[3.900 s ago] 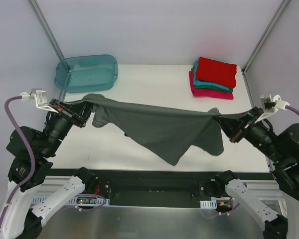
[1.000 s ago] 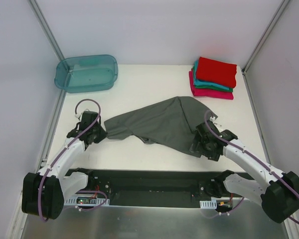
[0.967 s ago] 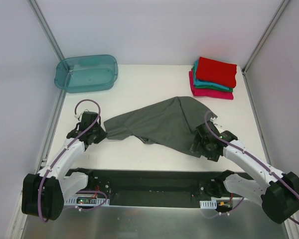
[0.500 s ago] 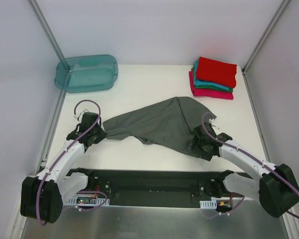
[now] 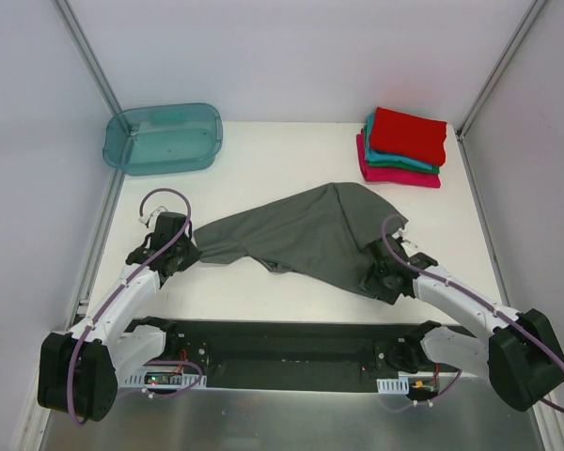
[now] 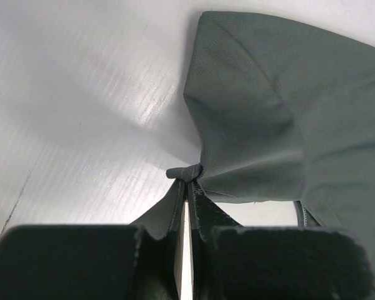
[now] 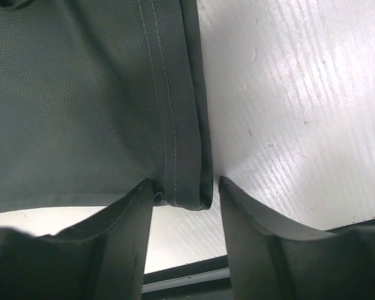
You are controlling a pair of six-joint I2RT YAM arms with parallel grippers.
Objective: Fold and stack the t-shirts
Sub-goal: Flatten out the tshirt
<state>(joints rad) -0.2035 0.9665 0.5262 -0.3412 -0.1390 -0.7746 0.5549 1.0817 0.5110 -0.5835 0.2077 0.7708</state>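
A dark grey t-shirt (image 5: 301,235) lies crumpled across the middle of the white table (image 5: 291,160). My left gripper (image 5: 190,256) is low at its left end and is shut on a pinched corner of the cloth, as the left wrist view (image 6: 186,187) shows. My right gripper (image 5: 376,277) is at the shirt's near right corner. In the right wrist view (image 7: 186,182) its jaws stand apart around the stitched hem of the grey shirt (image 7: 81,94), with a gap on the right side. Folded red (image 5: 409,133), teal (image 5: 399,162) and magenta-pink (image 5: 399,177) shirts are stacked at the back right.
A translucent teal plastic tub (image 5: 163,137) stands at the back left corner. Metal frame posts rise at both back corners. The table's near edge and a black rail (image 5: 291,338) run just below both grippers.
Earlier the grey shirt hung stretched in the air between both raised grippers. Now it lies on the table with both arms low. Over the last second the right gripper has shifted slightly left.
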